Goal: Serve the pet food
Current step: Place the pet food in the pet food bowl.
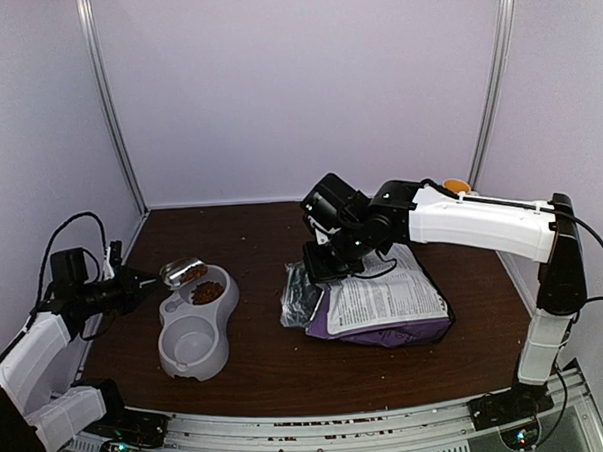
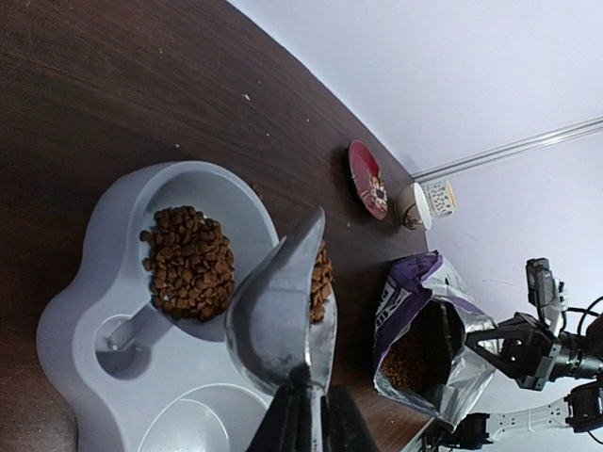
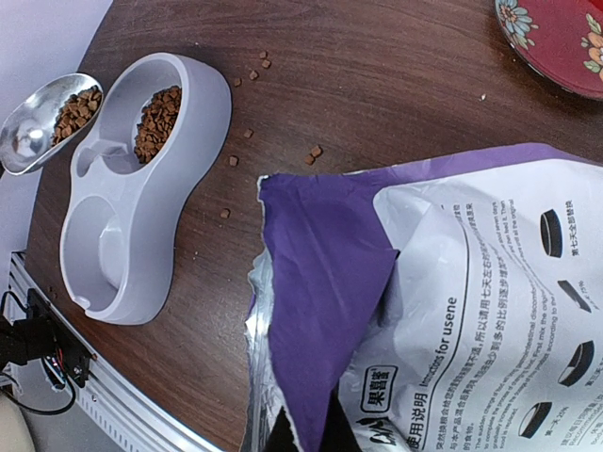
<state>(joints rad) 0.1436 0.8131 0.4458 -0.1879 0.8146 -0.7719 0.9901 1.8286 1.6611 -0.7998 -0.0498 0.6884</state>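
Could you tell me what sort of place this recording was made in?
Likely a lab test booth: plain pale walls enclose a dark wooden table, with a metal mounting rail along its near edge.

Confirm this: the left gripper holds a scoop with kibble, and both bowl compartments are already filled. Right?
No. Only one compartment holds kibble; the other compartment is empty, as the right wrist view shows. The left gripper does hold the scoop with kibble.

Purple bag (image 1: pixel 385 302) on wooden table (image 1: pixel 272 359); metal scoop (image 2: pixel 278 311) by grey double bowl (image 3: pixel 151 247); red plate (image 2: pixel 367 179) beside white cup (image 2: pixel 433 198).
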